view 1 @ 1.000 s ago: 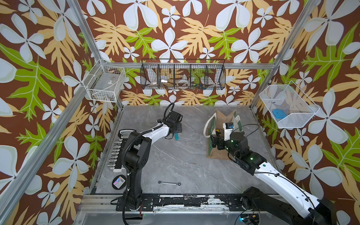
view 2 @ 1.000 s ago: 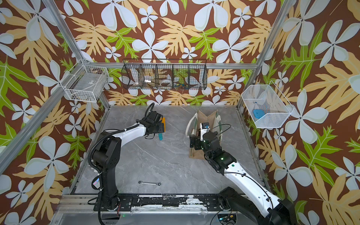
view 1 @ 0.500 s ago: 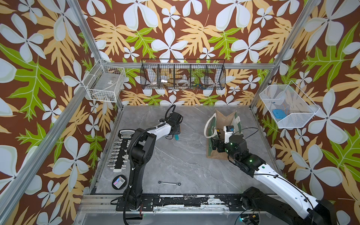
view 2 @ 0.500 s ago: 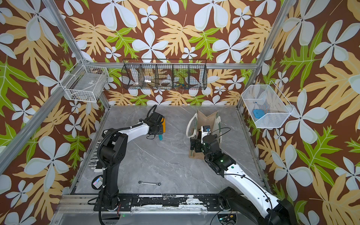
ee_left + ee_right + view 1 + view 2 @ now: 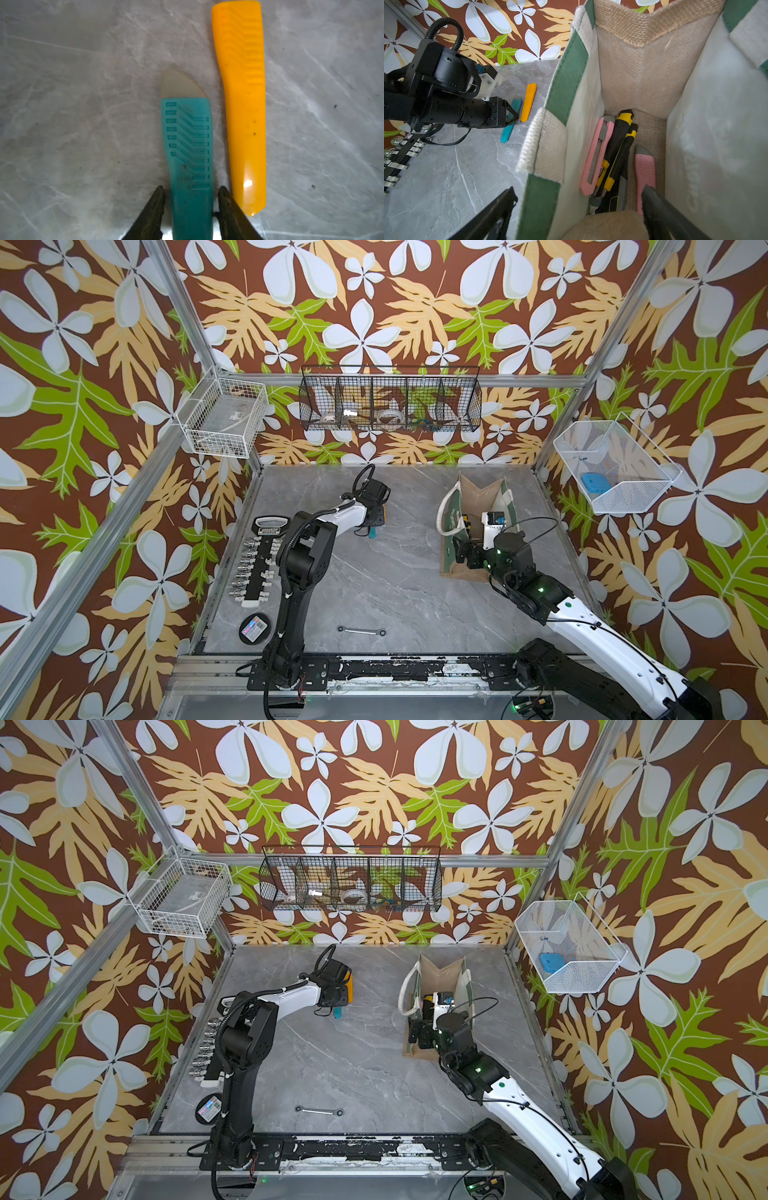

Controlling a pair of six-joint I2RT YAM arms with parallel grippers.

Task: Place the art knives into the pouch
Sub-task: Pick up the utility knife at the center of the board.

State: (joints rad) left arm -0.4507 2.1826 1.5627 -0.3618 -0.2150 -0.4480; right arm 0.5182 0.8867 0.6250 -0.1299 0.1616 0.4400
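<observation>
ROBOT CLOSES ON KNIFE: The left claw stands narrow on a teal art knife, one finger at each side of the handle. The knife lies flat on the grey marbled worktop, its pale tip pointing away from the claw. Just beside it, parallel and not touching, lies an orange art knife.

In both top views the pair sits toward the back of the worktop, left of centre. The left wrist hides most of it, and only one end of each knife shows.

The pouch, a boxy jute bag with rope handles, stands upright and open on the right half of the worktop, well apart from the two knives. The right claw is spread wide at its mouth. One finger hangs outside the green-and-white striped wall, above the worktop, and the other is over the pouch's inside.

On the jute bottom lie a pink cutter, two black-and-yellow cutters and a pink-and-grey knife, packed side by side.

A slim wrench lies near the worktop's front edge. Along the left edge runs a black socket rail, with a round black tin just in front of it.
</observation>
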